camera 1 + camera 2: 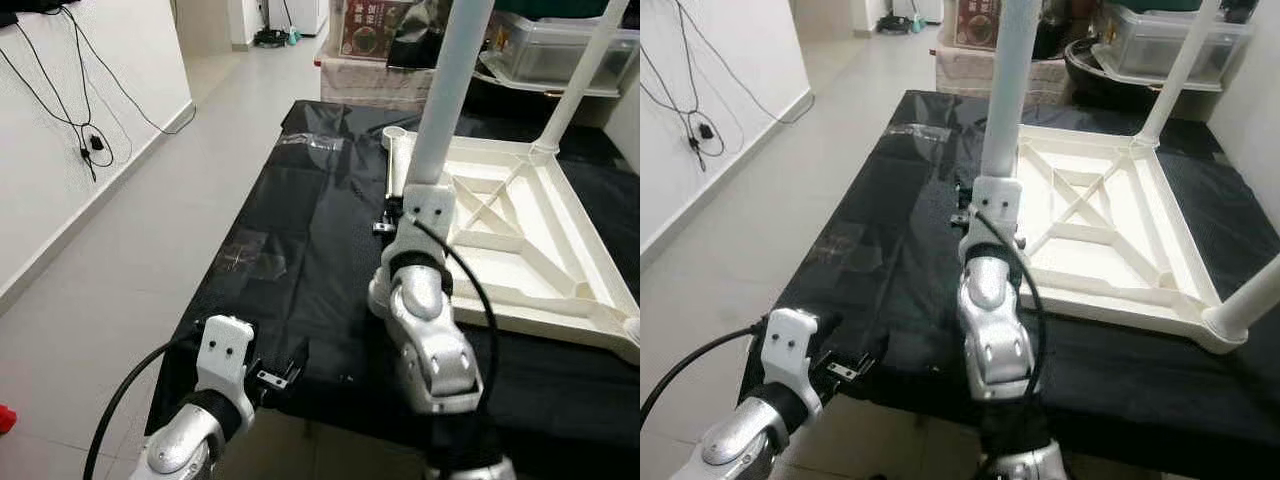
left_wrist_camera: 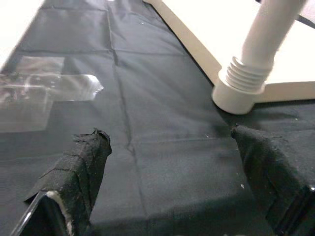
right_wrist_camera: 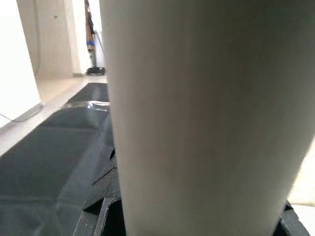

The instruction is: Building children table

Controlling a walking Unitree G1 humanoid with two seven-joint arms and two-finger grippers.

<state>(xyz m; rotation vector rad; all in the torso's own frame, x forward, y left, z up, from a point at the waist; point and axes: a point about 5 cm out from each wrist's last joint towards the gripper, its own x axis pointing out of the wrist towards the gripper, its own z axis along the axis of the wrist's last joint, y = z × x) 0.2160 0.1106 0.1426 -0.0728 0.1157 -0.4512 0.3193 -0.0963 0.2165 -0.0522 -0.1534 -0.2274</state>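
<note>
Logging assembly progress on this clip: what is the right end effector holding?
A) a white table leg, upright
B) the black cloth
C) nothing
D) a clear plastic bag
A: the right end effector is closed around a white table leg that stands upright at the corner of the upturned white tabletop, while the left end effector hangs open over the black cloth.
</note>
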